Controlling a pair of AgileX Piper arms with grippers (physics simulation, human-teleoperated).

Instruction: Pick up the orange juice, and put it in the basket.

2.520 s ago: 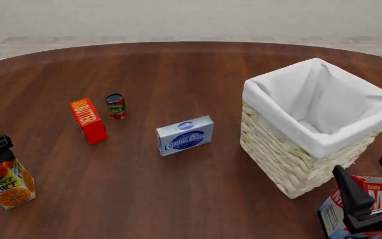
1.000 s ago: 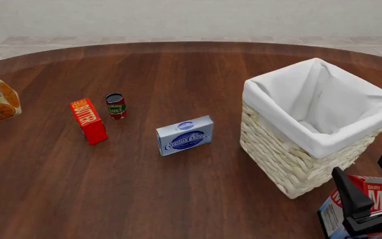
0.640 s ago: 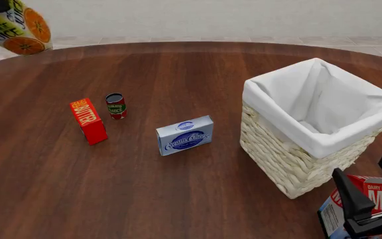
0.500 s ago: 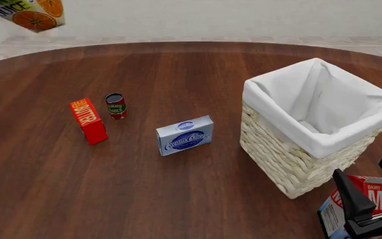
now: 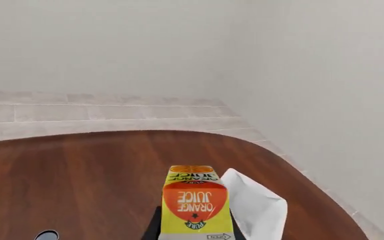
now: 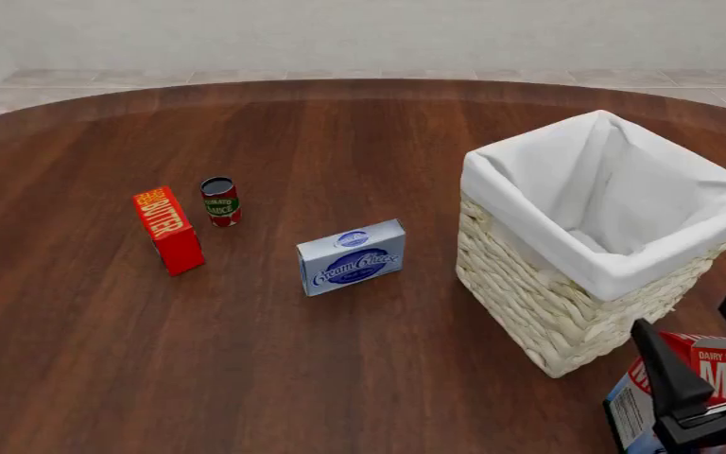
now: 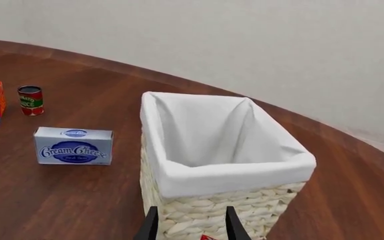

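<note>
High over the surface, the left pincer grips the orange juice; the right pincer, open, straddles the milk carton beside the basket.

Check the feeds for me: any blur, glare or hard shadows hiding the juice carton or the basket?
Left wrist view: sharp, evenly lit, orange juice label readable, no glare. Front view: crisp and flat-lit, soft shading inside the basket liner, but the carton is out of frame. Right wrist view: clear, only faint shadows beside the basket.
</note>
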